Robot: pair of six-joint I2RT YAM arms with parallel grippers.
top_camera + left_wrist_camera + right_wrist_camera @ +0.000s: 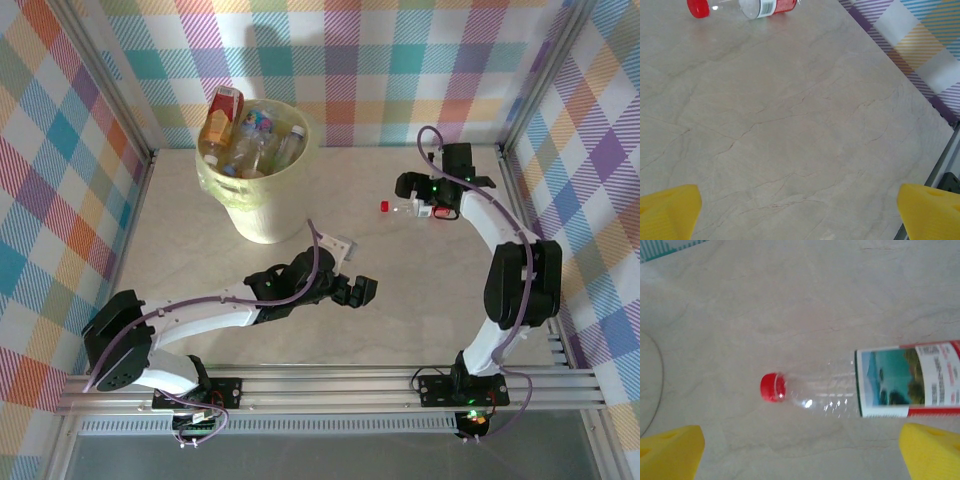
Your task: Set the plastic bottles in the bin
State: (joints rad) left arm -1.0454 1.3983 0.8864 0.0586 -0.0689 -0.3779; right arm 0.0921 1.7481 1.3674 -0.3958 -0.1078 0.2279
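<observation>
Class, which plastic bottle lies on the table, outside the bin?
The clear bottle with the red cap and picture label, lying on its side on the table. The others are piled inside the pale-yellow bin.

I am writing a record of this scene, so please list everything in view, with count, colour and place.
table: one, pale marbled, under everything
walls: checked, many colours, around the table
bin: one, pale yellow, far left of the table
bottles in the bin: several, clear or orange-brown, heaped to its rim; count unclear
bottle on the table: one, clear, red cap, lying right of the middle
left gripper: one, yellow-tipped, open, over bare table
right gripper: one, yellow-tipped, open, over the bottle on the table
</observation>
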